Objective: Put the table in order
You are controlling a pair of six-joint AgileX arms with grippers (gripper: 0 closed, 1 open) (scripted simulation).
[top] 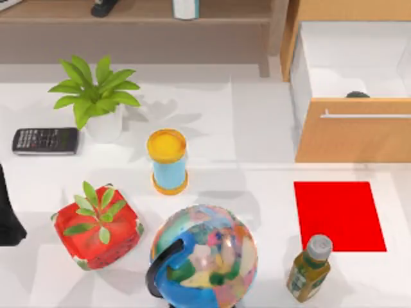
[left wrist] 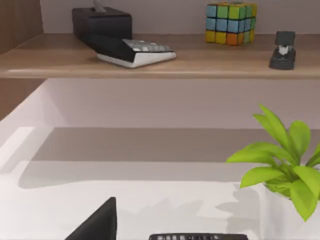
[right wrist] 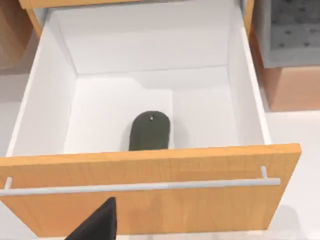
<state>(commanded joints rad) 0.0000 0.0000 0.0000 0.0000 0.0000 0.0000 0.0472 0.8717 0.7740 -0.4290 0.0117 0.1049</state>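
Observation:
The white table (top: 257,173) carries a black remote control at its left, a yellow-and-blue hourglass (top: 168,160), a red pot with a small plant (top: 96,231), a globe (top: 205,256) and a green bottle (top: 308,269). A red mat (top: 339,215) lies at the right. My left arm (top: 9,215) stands at the left edge, and a dark part of my left gripper (left wrist: 97,225) hangs near the remote control. My right gripper (right wrist: 97,222) hovers before the open drawer (right wrist: 150,185), where a dark mouse (right wrist: 150,131) lies inside.
A leafy plant in a white pot (top: 96,96) stands at the back left. The wooden shelf (left wrist: 160,62) behind holds a black tissue box (left wrist: 102,22), a calculator (left wrist: 135,51), a colour cube (left wrist: 231,22) and a stapler (left wrist: 283,50). The light-wood drawer unit (top: 353,135) juts out at the back right.

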